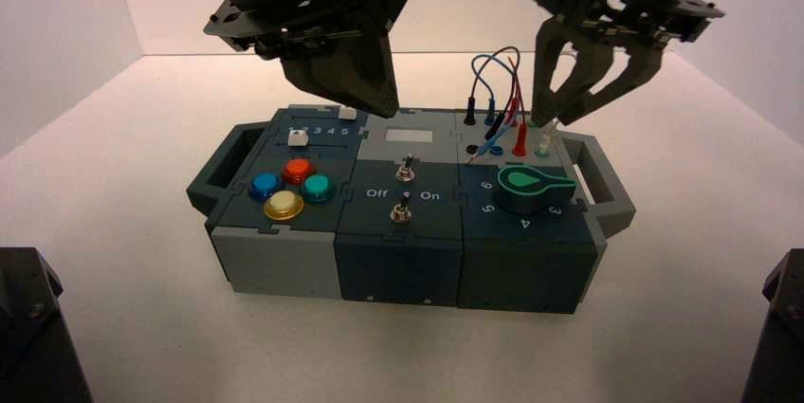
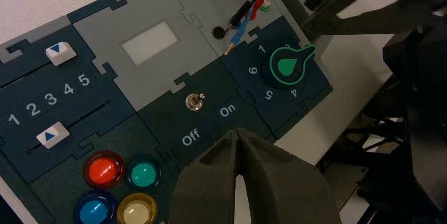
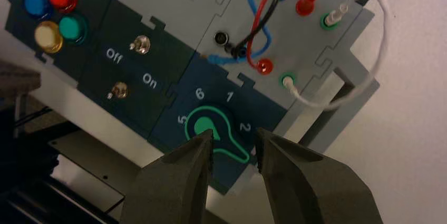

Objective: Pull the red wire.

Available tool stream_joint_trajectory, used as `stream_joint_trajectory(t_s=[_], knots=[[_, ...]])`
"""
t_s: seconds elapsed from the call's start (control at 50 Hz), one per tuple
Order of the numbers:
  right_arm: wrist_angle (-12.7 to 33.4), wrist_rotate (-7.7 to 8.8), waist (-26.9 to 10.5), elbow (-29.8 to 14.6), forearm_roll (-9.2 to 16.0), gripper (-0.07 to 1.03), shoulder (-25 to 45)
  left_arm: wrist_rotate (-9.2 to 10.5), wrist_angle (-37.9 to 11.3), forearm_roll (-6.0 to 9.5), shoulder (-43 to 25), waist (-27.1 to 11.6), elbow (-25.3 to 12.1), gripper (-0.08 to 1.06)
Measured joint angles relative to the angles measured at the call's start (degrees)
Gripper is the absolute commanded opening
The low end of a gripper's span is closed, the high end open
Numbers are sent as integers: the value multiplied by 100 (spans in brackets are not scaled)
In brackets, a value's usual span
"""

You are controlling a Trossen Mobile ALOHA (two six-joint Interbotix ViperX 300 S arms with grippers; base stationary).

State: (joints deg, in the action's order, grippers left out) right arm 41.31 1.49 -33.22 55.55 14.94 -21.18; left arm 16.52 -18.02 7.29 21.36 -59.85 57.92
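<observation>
Right gripper [image 3: 234, 133] opened wide above the box [image 1: 398, 275]; red wire [image 3: 256, 21] seated at both ends.
Clock directions are taken from the box's centre in the high view, with 12 o'clock at the far edge. The right gripper is positioned at 1 to 2 o'clock, with its fingers spread and nothing gripped. The red wire is located at about 1 o'clock on the grey wire panel [image 3: 292, 39]; its two red plugs are received in sockets, one near the far edge, one nearer the green-marked knob [image 3: 205, 126]. The white wire [image 3: 380, 45] is seated at both ends in green-ringed sockets. One end of the blue wire [image 3: 268, 31] is left loose on the box top. The left gripper [image 2: 237, 132] is held above the box toward 11 o'clock, fingertips together.
</observation>
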Motion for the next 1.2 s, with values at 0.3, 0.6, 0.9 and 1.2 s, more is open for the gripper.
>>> stream_joint_trajectory(t_s=[0.3, 0.6, 0.9, 1.2], knots=[[-246, 18, 0, -132, -185, 40, 536, 9, 0, 0, 0, 0, 0, -3], [-352, 9, 9, -272, -334, 40, 800, 0, 0, 0, 0, 0, 0, -3], [-439, 9, 0, -422, -457, 40, 1151, 9, 0, 0, 0, 0, -35, -3], [-633, 0, 9, -457, -475, 38, 1327, 0, 0, 0, -9, 0, -44, -3]])
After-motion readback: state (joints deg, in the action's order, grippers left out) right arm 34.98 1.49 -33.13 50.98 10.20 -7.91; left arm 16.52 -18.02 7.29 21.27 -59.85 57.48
